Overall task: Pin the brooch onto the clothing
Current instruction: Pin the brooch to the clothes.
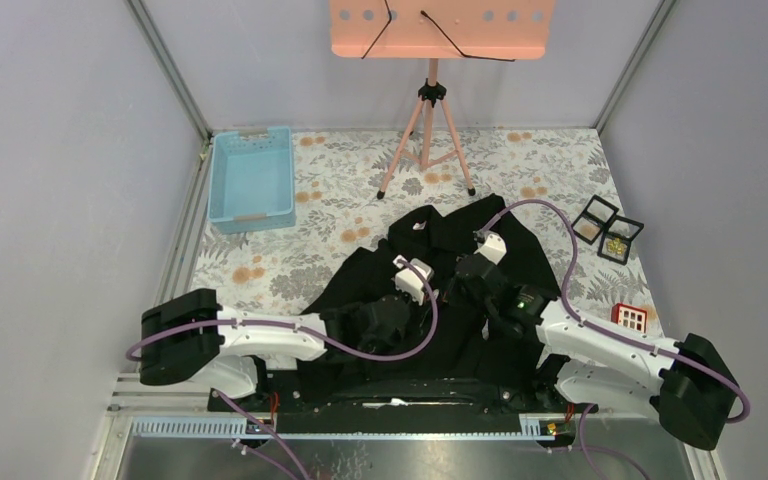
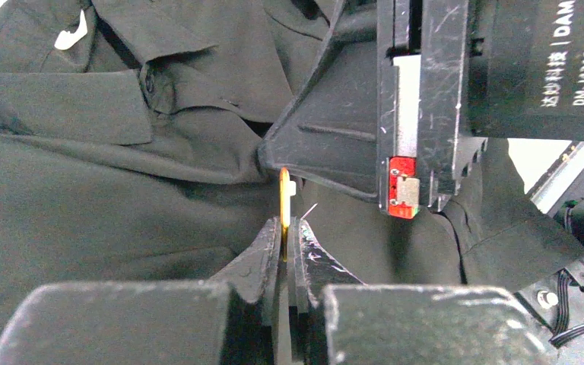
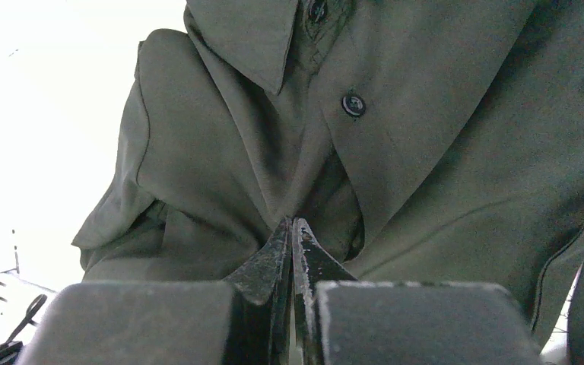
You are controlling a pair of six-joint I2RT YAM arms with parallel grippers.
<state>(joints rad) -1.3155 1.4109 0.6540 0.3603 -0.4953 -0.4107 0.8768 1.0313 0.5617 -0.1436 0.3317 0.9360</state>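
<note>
Left wrist view puts the risk plainly: the brooch is held edge-on by a thin rim, so pressure against soft cloth could well twist it or slide it out of the left gripper, whose jaws are closed tight on it. The pinched fold could also slip free of the right gripper, which is closed on the shirt below the collar. Both arms reach forward and low over the shirt's front, tips nearly meeting, the brooch upright just beside the raised fold.
</note>
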